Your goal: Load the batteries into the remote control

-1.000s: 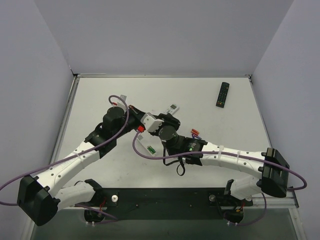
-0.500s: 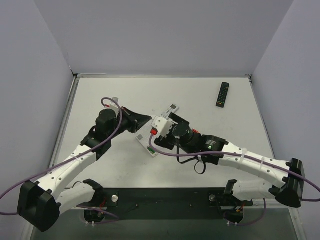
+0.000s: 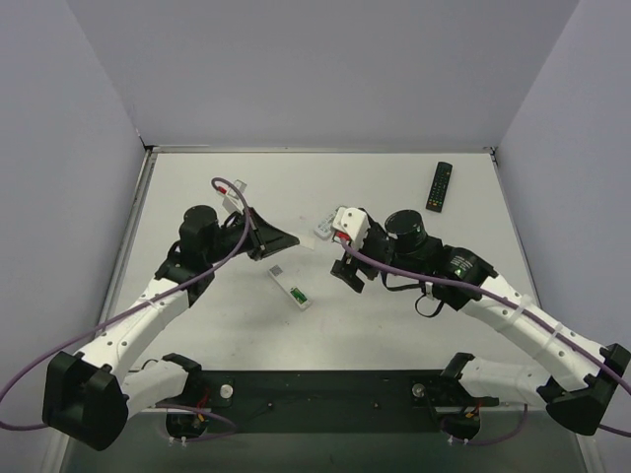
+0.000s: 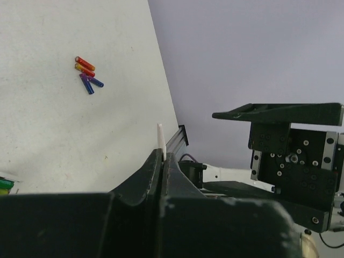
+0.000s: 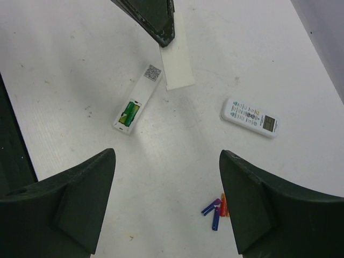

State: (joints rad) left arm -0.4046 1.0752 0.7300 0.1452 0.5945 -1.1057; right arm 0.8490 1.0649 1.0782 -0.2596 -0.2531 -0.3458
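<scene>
Top external view: on a matte white table (image 3: 394, 177), the slim, bar-shaped remote control (image 3: 289, 286) lies flat on a diagonal. Its long axis runs from far-left to near-right, and it faces back-side up with its compartment uncovered at the near-right end. It rests between the two black arms, just below the left gripper (image 3: 286, 239) and to the left of the right gripper (image 3: 347, 278), touching neither. The right gripper's wedge-shaped fingers stand wide apart over bare table. The left gripper's jaws are pressed together on a thin, flat white rectangular panel (image 5: 178, 62), probably the remote's battery door, held above the remote's grey-patch end. Two small green cylindrical batteries (image 5: 129, 113) sit side by side in the compartment, aligned with the remote's length.
</scene>
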